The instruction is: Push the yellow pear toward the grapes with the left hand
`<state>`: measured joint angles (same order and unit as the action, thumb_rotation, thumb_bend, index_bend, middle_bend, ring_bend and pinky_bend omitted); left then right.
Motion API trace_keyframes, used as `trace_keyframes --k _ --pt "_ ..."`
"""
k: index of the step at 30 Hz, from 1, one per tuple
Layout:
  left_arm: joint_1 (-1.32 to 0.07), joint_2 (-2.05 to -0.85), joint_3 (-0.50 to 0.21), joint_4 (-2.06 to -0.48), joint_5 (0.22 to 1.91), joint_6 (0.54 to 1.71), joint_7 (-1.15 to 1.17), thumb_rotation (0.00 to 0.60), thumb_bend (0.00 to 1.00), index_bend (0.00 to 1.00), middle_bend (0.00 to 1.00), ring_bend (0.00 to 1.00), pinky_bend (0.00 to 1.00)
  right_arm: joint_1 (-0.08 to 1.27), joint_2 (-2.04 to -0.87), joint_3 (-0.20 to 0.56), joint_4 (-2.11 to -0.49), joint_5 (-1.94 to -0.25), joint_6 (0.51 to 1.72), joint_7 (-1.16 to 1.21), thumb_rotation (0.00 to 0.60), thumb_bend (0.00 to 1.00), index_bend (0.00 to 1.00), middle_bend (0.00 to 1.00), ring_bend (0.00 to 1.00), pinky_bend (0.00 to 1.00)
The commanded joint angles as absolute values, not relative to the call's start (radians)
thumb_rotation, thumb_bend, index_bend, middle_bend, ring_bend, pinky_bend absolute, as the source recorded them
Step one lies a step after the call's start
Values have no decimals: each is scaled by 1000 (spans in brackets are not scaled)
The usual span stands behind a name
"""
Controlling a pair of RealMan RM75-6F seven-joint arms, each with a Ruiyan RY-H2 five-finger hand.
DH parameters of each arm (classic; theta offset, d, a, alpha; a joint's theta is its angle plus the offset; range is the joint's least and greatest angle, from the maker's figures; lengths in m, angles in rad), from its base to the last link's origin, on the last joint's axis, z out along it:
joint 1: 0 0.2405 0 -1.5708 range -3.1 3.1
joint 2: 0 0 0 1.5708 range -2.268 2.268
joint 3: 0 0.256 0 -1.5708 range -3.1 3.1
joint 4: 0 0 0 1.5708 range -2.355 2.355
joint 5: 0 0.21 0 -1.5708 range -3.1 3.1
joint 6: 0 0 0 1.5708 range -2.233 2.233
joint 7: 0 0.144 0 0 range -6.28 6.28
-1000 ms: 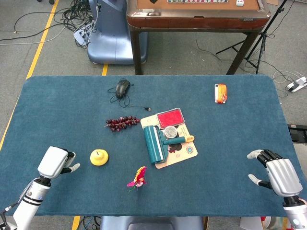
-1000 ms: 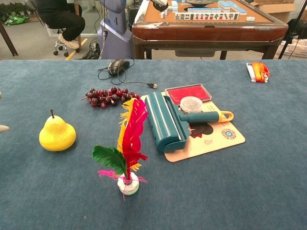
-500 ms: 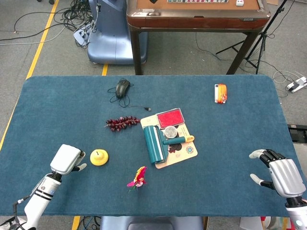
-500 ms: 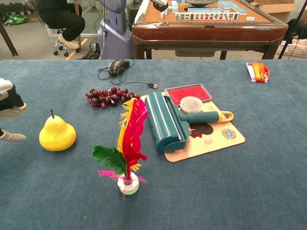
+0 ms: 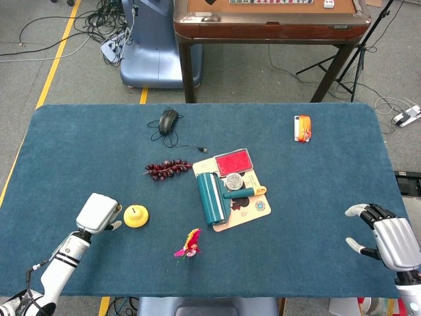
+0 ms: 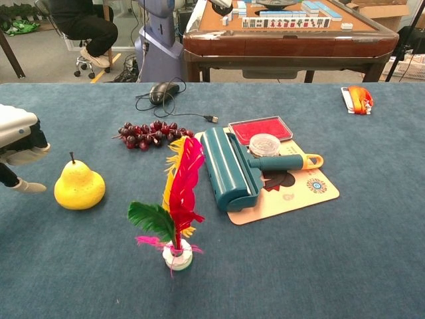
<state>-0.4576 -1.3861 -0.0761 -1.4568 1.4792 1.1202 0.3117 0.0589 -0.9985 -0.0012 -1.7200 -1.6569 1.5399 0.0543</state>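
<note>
The yellow pear stands upright on the blue table, left of centre. A bunch of dark red grapes lies beyond it and a little to the right. My left hand hovers just left of the pear with a small gap, fingers apart and holding nothing. My right hand hovers open near the table's right front edge, far from both fruits.
A feather shuttlecock stands right of the pear near the front. A teal lint roller, a red pad and a small jar sit on a card at centre. A mouse with its cable lies beyond the grapes.
My left hand has moved down and a little to the right toward the pear, to just beside it. The pear has not moved.
</note>
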Motion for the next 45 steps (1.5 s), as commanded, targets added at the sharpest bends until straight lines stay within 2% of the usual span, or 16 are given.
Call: trace_keyframes --k 1,15,45 --pt "-464 -1388 -75 -1452 1470 1110 318 600 0 1000 1000 889 1000 59 -998 -1 -1720 -1657 1540 55 600 0 410 393 324 518" --pt "-492 -1422 -63 -1436 1456 1090 336 600 0 1000 1000 889 1000 58 -993 4 -1716 -1651 1542 75 600 0 410 393 324 518" --pt "-555 -1523 -112 -1378 1372 1073 363 600 0 1000 1000 890 1000 59 -992 7 -1711 -1644 1532 83 600 0 410 393 324 518"
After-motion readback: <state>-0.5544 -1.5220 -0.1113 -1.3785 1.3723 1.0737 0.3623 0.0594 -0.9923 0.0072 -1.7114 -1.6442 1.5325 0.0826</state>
